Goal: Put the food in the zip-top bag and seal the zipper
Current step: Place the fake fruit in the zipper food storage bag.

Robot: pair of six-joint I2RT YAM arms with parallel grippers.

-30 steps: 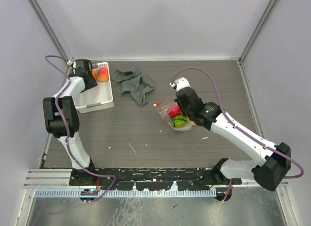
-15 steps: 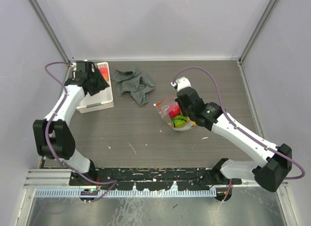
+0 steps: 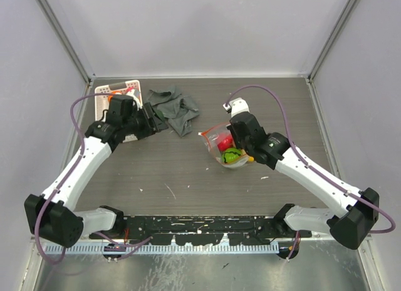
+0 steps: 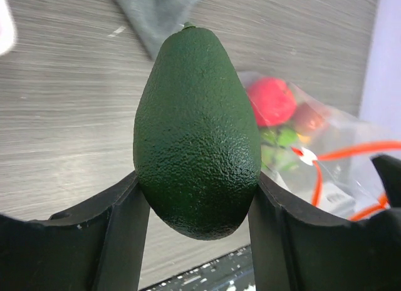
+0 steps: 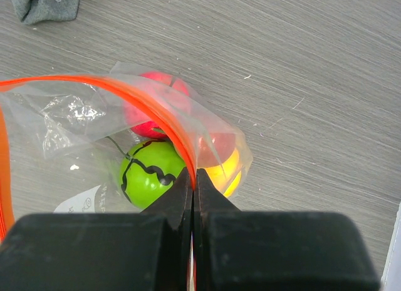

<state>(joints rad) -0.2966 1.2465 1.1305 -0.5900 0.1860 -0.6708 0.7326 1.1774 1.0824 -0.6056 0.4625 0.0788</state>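
Clamping the avocado (image 4: pixel 196 134), the left jaws have swung off the basket (image 3: pixel 101 94).

Light was bright, even and diffuse, leaving only faint soft shadows on the dark wood-grain tabletop (image 3: pixel 188 172). The left-wrist view held the pebbled dark green avocado (image 4: pixel 197 134) sharp while the clear wrinkly plastic bag (image 4: pixel 341 131) behind it blurred. Small glints showed on that bag's film.
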